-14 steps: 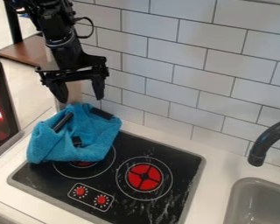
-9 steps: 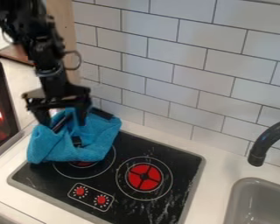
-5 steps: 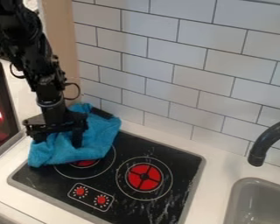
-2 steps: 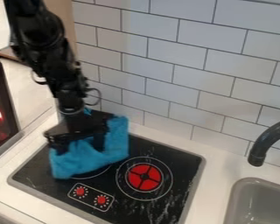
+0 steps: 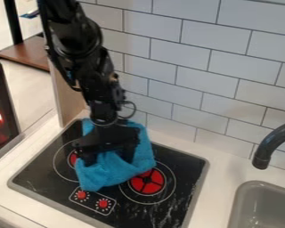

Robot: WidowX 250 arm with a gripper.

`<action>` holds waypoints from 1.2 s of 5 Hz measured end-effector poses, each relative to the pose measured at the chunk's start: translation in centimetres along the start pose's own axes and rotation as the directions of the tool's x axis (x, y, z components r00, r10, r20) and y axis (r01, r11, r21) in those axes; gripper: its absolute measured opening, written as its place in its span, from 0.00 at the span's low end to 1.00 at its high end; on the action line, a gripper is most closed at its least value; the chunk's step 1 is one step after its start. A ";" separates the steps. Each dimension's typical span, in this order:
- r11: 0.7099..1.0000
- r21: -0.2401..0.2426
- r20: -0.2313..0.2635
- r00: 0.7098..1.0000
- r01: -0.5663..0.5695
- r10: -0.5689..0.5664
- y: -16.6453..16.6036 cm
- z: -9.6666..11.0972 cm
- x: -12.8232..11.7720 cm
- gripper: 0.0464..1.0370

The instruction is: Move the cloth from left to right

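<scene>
1 grey sink (image 5: 252, 191) sits right of the stovetop (image 5: 185, 171). We see the jaws (image 5: 108, 158) spread open against the cloth (image 5: 112, 177), partly covering 2 burners (image 5: 152, 183).

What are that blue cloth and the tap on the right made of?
The cloth looks like soft terry or microfibre, matte and slightly fuzzy, falling in loose folds; I can't tell which. The tap is dark and smooth with a soft sheen, so it could be plastic or coated metal; its look leaves that open.
</scene>
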State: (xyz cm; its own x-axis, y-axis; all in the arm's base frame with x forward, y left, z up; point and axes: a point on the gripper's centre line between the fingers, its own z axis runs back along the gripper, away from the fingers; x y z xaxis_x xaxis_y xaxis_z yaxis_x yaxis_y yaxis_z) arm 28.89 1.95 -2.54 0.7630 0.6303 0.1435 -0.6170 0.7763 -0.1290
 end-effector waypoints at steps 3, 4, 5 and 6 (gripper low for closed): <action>0.999 -0.022 -0.028 0.999 0.036 -0.037 -1.4 0.6 -1.3 0.96; 0.999 -0.040 0.000 1.000 0.022 -0.022 -1.8 2.9 -0.8 0.96; 0.997 -0.071 0.026 1.000 0.011 -0.009 -2.3 5.1 -0.4 0.96; 0.997 -0.071 0.017 1.000 0.012 -0.011 -2.2 5.9 -0.6 0.96</action>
State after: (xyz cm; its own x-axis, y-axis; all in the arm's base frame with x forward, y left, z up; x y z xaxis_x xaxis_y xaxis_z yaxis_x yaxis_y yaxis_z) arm 28.67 -0.12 3.49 0.7663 0.6218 0.1616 -0.5923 0.7812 -0.1970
